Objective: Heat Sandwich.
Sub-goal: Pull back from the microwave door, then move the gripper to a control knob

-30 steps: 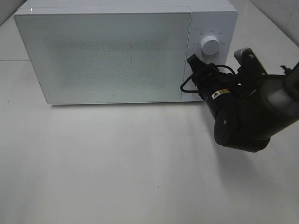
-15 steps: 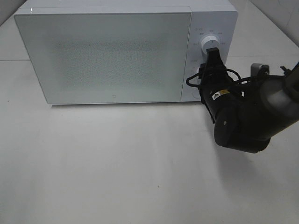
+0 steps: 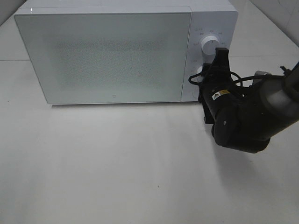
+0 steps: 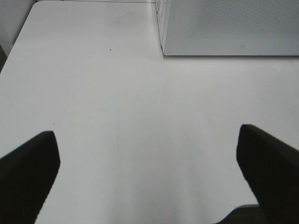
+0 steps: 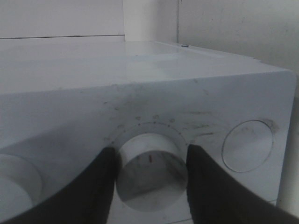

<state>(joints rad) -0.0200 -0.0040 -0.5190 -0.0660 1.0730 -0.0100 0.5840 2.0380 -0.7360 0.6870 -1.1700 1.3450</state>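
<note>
The sandwich is out of view. A white microwave [image 3: 112, 56] stands at the back of the table with its frosted door [image 3: 107, 58] closed. My right gripper [image 3: 209, 70] is at the control panel, shut on the lower knob [image 5: 149, 149], with one black finger [image 5: 100, 186] pressed to each side of it. The upper knob [image 3: 209, 45] is free. The left gripper [image 4: 147, 137] hangs open over bare table, its two dark fingertips far apart with nothing between them. It does not show in the exterior high view.
The white table [image 3: 117, 163] spreads in front of the microwave. A round button [image 5: 247, 145] sits on the panel beside the gripped knob. The bulky black right arm [image 3: 247, 116] stands in front of the microwave's right end. A tiled wall rises behind.
The right gripper has rolled at the panel. Its visible finger now points up beside the upper knob. The left arm shows only now.
</note>
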